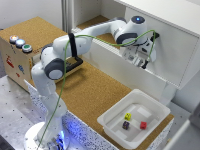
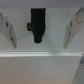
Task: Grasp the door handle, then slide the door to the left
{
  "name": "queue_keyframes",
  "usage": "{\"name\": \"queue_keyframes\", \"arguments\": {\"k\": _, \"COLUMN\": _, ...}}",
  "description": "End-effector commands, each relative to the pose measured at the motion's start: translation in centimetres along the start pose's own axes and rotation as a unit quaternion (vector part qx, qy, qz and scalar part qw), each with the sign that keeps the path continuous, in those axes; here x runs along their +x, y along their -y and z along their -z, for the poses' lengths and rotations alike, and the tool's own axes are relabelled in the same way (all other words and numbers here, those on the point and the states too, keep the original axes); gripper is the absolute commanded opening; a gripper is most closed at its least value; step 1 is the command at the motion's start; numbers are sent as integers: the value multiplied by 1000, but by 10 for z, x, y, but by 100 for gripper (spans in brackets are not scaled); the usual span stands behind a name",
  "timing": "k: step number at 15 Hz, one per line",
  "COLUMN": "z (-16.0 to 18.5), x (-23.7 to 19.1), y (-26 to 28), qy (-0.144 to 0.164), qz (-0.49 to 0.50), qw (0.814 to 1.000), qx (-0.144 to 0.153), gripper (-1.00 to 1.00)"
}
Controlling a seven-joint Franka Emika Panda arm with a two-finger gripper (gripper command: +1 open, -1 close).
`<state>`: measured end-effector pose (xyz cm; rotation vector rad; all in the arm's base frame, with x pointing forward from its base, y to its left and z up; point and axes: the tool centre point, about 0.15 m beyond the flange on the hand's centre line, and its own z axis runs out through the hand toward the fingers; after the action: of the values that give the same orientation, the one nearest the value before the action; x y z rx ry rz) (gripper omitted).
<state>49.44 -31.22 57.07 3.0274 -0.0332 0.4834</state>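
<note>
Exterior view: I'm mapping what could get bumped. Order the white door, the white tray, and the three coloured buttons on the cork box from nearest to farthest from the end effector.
1. White door: right at the end effector.
2. White tray: below it, toward the exterior view's lower right.
3. Coloured buttons: on the cork box, far at the exterior view's left.

The gripper (image 1: 141, 59) hid the door handle in the exterior view; the door (image 1: 172, 52) ended short of the frame's right edge; wrist view blurred.
</note>
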Motion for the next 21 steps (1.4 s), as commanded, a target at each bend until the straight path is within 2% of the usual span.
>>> {"name": "queue_keyframes", "arguments": {"k": 1, "z": 5, "x": 55, "y": -26, "qy": 54, "qz": 3, "qw": 996, "qx": 65, "gripper": 100}}
{"name": "queue_keyframes", "arguments": {"k": 7, "z": -9, "x": 73, "y": -23, "qy": 49, "qz": -23, "qw": 996, "qx": 76, "gripper": 100}}
{"name": "queue_keyframes", "arguments": {"k": 13, "z": -4, "x": 87, "y": 1, "qy": 39, "qz": -14, "qw": 997, "qx": 68, "gripper": 100}}
{"name": "queue_keyframes", "arguments": {"k": 16, "z": 2, "x": 89, "y": 7, "qy": 13, "qz": -26, "qw": 998, "qx": 46, "gripper": 100}}
{"name": "queue_keyframes", "arguments": {"k": 21, "z": 4, "x": 84, "y": 12, "qy": -27, "qz": -35, "qw": 998, "qx": 51, "gripper": 100}}
